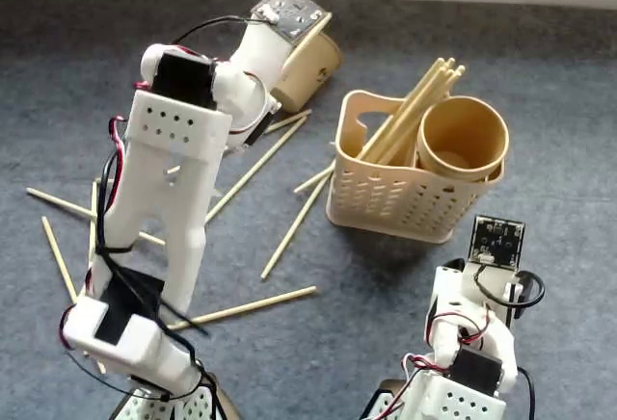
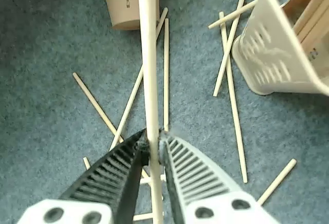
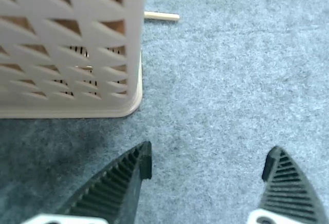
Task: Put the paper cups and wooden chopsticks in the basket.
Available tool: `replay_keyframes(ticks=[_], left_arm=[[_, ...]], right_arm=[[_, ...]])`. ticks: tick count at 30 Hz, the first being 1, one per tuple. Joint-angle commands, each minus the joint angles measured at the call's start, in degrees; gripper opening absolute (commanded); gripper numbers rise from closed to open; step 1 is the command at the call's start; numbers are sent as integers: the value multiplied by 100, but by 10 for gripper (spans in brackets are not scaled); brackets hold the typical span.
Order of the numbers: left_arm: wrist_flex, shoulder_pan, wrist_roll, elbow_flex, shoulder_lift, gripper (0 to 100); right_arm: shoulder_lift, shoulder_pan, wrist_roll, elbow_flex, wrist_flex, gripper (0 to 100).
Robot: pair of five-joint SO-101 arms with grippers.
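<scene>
Over the far side of the desk (image 1: 540,83), the left hand (image 2: 152,144) is clenched on one held chopstick (image 2: 148,54), close to the tipped cup (image 1: 313,73) lying on its side. To the right, the basket (image 1: 386,198) already contains an upright cup (image 1: 463,136) and several stowed chopsticks (image 1: 419,102). The right hand (image 3: 208,165) sits released and empty just near of the basket. Still left, by my judgement: the tipped cup, the held chopstick, and the loose chopsticks (image 1: 294,227) scattered left of the basket, so the task is less than half done.
</scene>
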Motion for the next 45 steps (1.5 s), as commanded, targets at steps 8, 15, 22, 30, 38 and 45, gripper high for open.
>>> replay_keyframes(ticks=[8, 15, 22, 30, 38, 45], left_arm=[[-2312, 910, 712, -163, -681, 4], [-4229, 1780, 1055, -171, -681, 4], [-4589, 2466, 1433, -145, -673, 4], [-4730, 2475, 1565, 215, -690, 22], [-4703, 2501, 1565, 268, -699, 163], [-4193, 2105, 1521, 84, -848, 163]], right_arm=[[-31, -40, 88, 470, -136, 336], [-31, -40, 88, 470, -136, 336], [-31, -40, 88, 470, -136, 336], [-31, -40, 88, 470, -136, 336], [-31, -40, 88, 470, -136, 336], [-31, -40, 88, 470, -136, 336]])
